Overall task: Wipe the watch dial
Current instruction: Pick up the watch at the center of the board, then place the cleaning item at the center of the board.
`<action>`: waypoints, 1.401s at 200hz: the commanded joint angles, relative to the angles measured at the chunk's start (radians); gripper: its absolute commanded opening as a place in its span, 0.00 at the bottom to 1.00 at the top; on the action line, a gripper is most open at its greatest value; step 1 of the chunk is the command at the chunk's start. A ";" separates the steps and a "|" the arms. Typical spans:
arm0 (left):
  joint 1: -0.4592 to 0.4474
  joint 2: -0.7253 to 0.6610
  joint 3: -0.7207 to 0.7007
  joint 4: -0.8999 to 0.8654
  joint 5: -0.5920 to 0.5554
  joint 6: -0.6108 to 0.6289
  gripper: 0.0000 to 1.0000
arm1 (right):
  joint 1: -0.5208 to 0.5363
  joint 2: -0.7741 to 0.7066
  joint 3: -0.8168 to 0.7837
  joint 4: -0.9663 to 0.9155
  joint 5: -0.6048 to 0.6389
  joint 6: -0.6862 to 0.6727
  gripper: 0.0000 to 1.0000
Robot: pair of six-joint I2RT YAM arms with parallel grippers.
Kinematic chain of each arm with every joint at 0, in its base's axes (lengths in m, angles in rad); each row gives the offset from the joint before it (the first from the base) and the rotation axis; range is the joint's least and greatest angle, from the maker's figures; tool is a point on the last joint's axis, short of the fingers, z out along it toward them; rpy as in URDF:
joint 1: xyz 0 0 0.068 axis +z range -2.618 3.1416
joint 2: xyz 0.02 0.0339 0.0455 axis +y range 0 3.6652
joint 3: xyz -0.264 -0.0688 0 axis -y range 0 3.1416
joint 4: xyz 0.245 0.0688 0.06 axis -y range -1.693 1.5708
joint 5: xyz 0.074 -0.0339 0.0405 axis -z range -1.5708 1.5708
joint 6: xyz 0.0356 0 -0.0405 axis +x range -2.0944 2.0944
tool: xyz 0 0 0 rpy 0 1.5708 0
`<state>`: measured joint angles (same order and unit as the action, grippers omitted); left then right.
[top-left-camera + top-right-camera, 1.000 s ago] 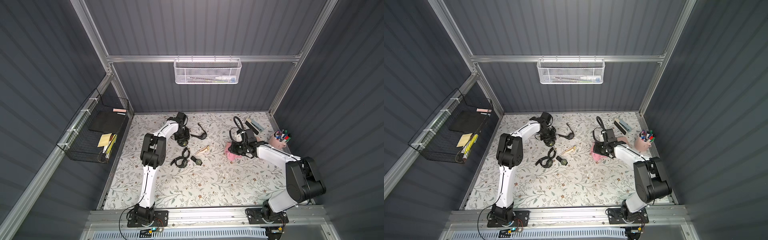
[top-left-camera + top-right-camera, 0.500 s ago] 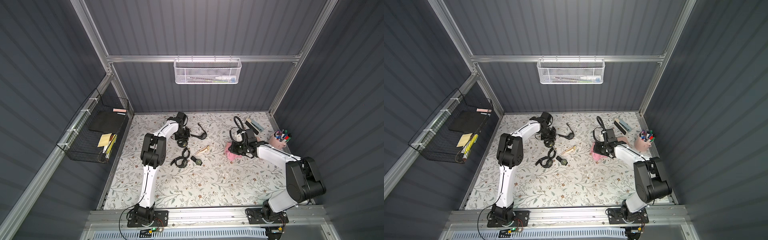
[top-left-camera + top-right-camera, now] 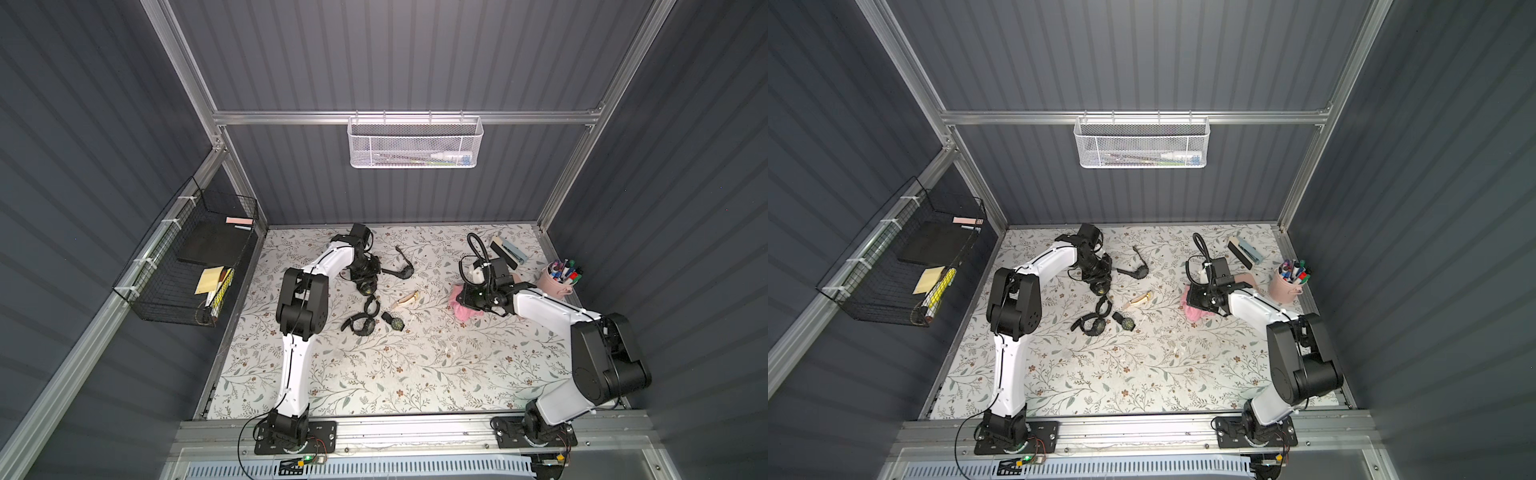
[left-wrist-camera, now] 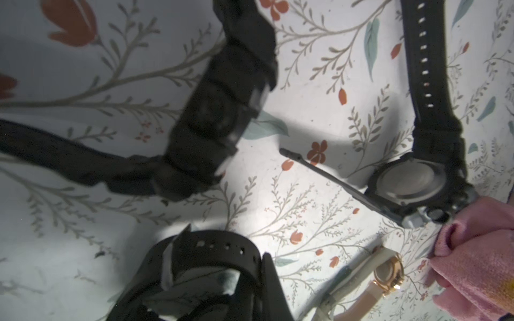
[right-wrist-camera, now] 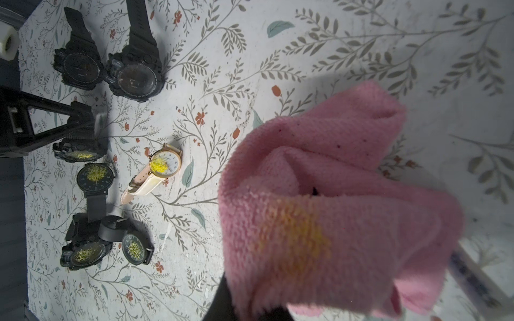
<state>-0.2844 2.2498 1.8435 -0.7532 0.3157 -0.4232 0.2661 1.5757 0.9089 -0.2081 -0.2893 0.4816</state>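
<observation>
**A:** Where do the two top views sit?

**B:** High over the near edge, angled down toward the far wall (image 3: pixel 395 187). Both top views take in the whole floral tabletop (image 3: pixel 415 365) from a long way off.

**A:** And the wrist cameras?

**B:** The left wrist camera hangs very close to the tabletop, left of the middle, and its nearest objects are blurred. The right wrist camera looks leftward across the pink cloth (image 5: pixel 333 208). Both show the cream-strap watch (image 5: pixel 164 164) and that cloth.
</observation>
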 commanded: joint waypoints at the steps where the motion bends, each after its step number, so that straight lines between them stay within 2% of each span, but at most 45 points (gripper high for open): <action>1: 0.007 -0.084 -0.026 0.049 0.076 -0.015 0.00 | -0.004 0.005 0.008 -0.030 -0.006 -0.012 0.14; 37: 0.027 -0.203 -0.161 0.200 0.161 -0.090 0.00 | -0.004 0.006 0.045 -0.084 0.000 -0.035 0.17; 57: 0.037 -0.280 -0.237 0.292 0.182 -0.146 0.00 | -0.004 0.007 0.079 -0.167 0.051 -0.046 0.20; 95: 0.055 -0.424 -0.406 0.530 0.225 -0.280 0.00 | -0.005 -0.037 0.089 -0.316 0.214 -0.007 0.52; 114: 0.063 -0.481 -0.498 0.647 0.238 -0.346 0.00 | -0.005 -0.080 0.098 -0.375 0.301 0.007 0.60; 140: 0.065 -0.509 -0.520 0.700 0.248 -0.379 0.00 | -0.005 -0.122 0.134 -0.442 0.403 0.015 0.69; 178: 0.065 -0.511 -0.521 0.781 0.290 -0.426 0.00 | 0.050 -0.135 0.172 -0.458 0.424 -0.006 0.71; 205: 0.064 -0.497 -0.491 0.793 0.321 -0.428 0.00 | 0.064 -0.103 0.171 -0.440 0.384 0.008 0.73; 222: 0.065 -0.498 -0.491 0.793 0.329 -0.425 0.00 | 0.065 -0.068 0.173 -0.437 0.349 0.005 0.72; 280: 0.068 -0.520 -0.517 0.814 0.333 -0.430 0.00 | 0.064 0.049 0.215 -0.455 0.422 -0.004 0.67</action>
<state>-0.2214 1.7649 1.3304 0.0185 0.6270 -0.8391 0.3302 1.5940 1.0763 -0.6453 0.0921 0.4702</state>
